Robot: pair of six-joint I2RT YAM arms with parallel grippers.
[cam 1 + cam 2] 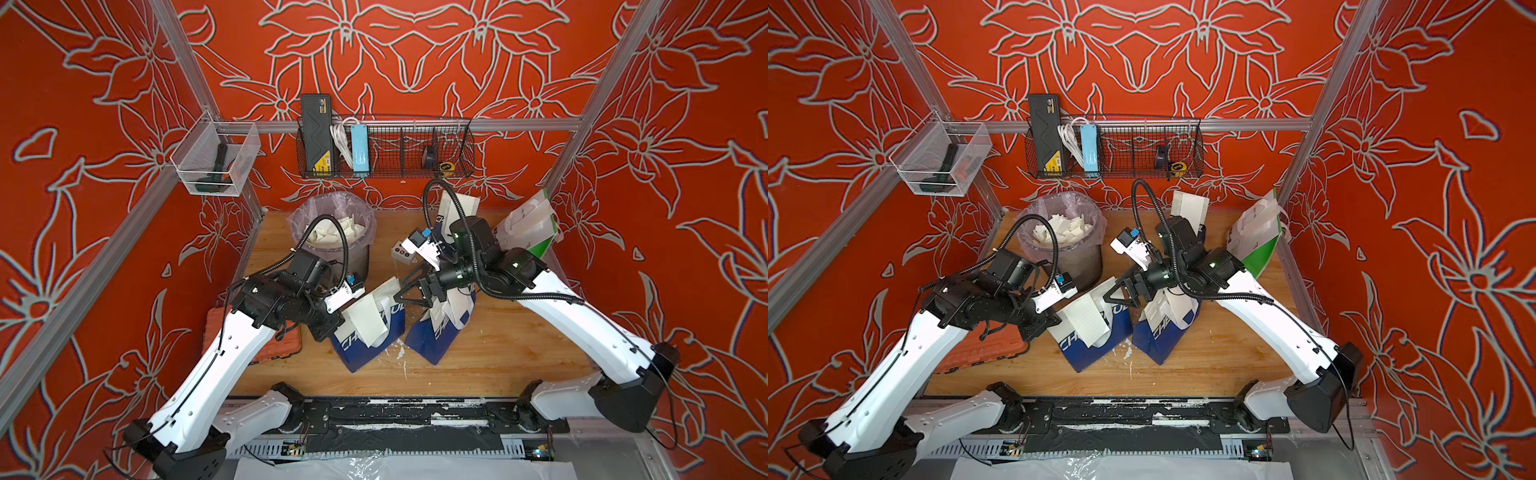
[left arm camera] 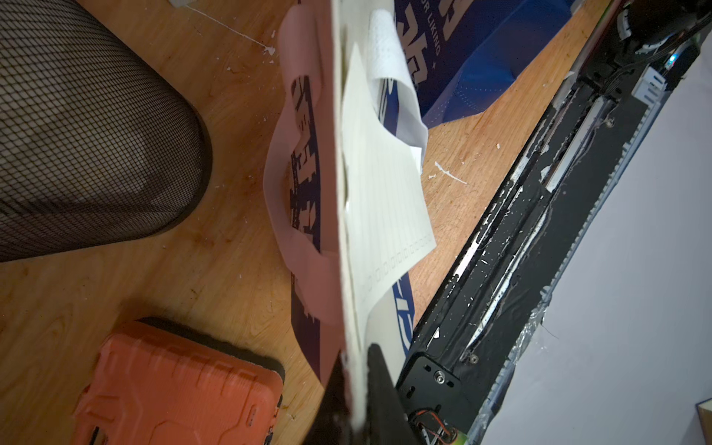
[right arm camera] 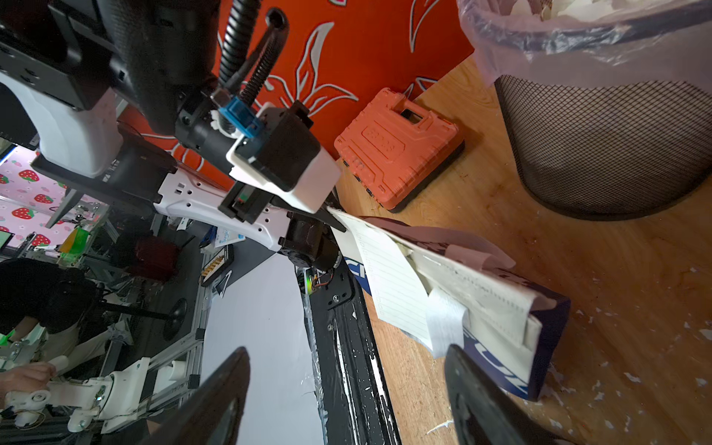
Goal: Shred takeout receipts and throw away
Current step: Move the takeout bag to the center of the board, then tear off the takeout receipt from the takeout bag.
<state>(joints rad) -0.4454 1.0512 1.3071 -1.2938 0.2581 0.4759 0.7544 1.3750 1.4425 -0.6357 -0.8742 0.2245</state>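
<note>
A lined white takeout receipt (image 1: 365,322) (image 1: 1086,320) (image 2: 385,192) (image 3: 393,277) hangs out of the mouth of a blue-and-white paper bag (image 1: 365,349) (image 1: 1088,351) standing mid-table. My left gripper (image 1: 344,311) (image 2: 358,358) is shut on the bag's white rim at its corner, where the receipt's corner also reaches. Whether the receipt itself is pinched I cannot tell. My right gripper (image 1: 398,292) (image 1: 1109,293) (image 3: 346,350) hovers open at the bag's other end, one fingertip (image 3: 454,358) beside the ribbon handle (image 3: 443,323). A second such bag (image 1: 430,336) holds white slips.
A mesh bin (image 1: 357,257) (image 3: 616,135) with a plastic liner holds white scraps at the back left. An orange tool case (image 1: 282,347) (image 2: 173,385) lies under my left arm. A white-and-green bag (image 1: 528,224) leans at the back right. Paper flecks dot the wood.
</note>
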